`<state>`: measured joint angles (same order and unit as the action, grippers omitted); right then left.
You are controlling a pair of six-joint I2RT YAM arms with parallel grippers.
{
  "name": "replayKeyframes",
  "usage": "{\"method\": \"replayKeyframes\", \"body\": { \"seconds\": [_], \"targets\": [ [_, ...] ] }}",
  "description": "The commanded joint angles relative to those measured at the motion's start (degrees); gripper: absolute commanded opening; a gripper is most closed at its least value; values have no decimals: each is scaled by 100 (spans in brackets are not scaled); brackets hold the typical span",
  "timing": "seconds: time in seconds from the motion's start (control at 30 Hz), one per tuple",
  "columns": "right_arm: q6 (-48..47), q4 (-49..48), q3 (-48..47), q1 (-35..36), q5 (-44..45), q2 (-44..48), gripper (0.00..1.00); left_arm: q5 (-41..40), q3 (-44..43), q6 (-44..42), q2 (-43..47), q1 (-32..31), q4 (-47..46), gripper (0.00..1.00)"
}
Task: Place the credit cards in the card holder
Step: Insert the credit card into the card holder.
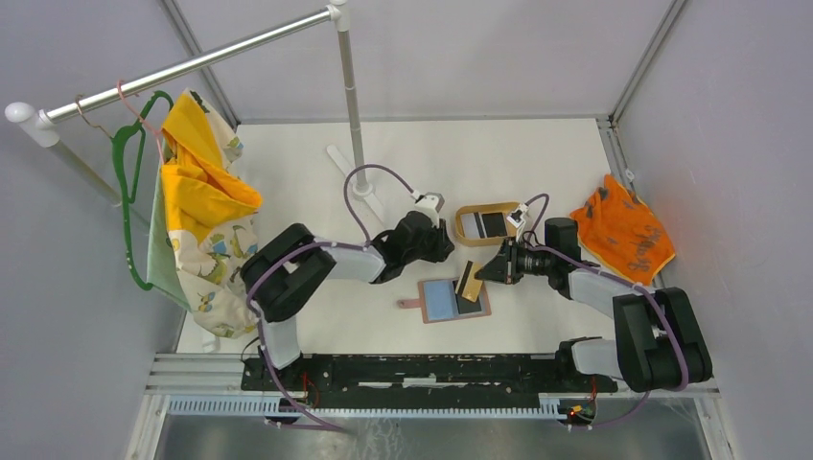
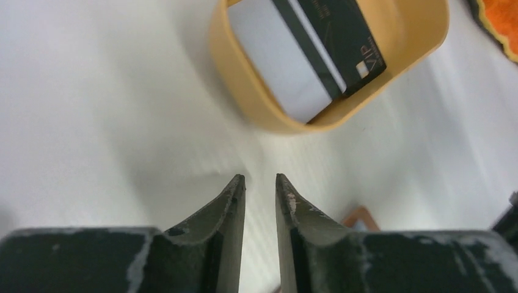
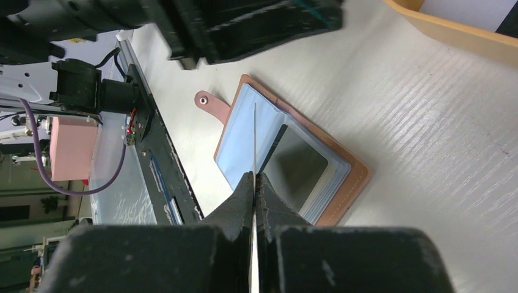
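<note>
from above: grips a gold card (image 1: pixel 469 280) in the right gripper (image 1: pixel 484 271), shut tight on it, and tilts it over the open card holder (image 1: pixel 443 302) at mid-table, likely so one edge can slip into a slot. moves the left gripper (image 1: pixel 447 245) just left of the tan tray (image 1: pixel 463 213).

from the left wrist: shows jaws a little apart, clasping nothing, and aims at the tray (image 2: pixel 223 55); finds a white striped card (image 2: pixel 269 55) and a black card (image 2: pixel 345 30) overlapped inside, probably next to go.

from the right wrist: pinches the gold card (image 3: pixel 255 134) edge-on and lines it up over the blue sleeves (image 3: pixel 241 146); leaves the snap tab (image 3: pixel 204 99) splayed left, keeping the holder flat.
</note>
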<state>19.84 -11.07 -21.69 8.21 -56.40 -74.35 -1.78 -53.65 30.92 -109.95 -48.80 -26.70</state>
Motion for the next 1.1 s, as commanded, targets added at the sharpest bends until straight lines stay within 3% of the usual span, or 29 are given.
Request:
{"method": "replayKeyframes", "body": {
  "seconds": [0.0,0.07,0.27,0.4,0.67,0.87,1.07],
  "targets": [
    [291,-265,9,122,42,-124,0,-660,779,-340,1412,46,-80,38],
    [285,-262,-3,196,-4,-229,0,-387,1157,-379,1951,46,-51,43],
    [126,-18,-107,313,170,-436,0,690,2246,-46,3073,10,-59,46],
    [62,52,-126,327,315,-507,0,762,2837,337,3580,-109,40,49],
    [-92,349,-304,379,485,-758,0,-331,2956,622,4020,-925,933,49],
    [-206,535,-472,451,430,-944,0,-1515,2302,748,3380,-1502,1977,49],
    [-273,609,-524,530,411,-1081,0,-1694,2174,846,2994,-1574,2118,52]
  ]
}}
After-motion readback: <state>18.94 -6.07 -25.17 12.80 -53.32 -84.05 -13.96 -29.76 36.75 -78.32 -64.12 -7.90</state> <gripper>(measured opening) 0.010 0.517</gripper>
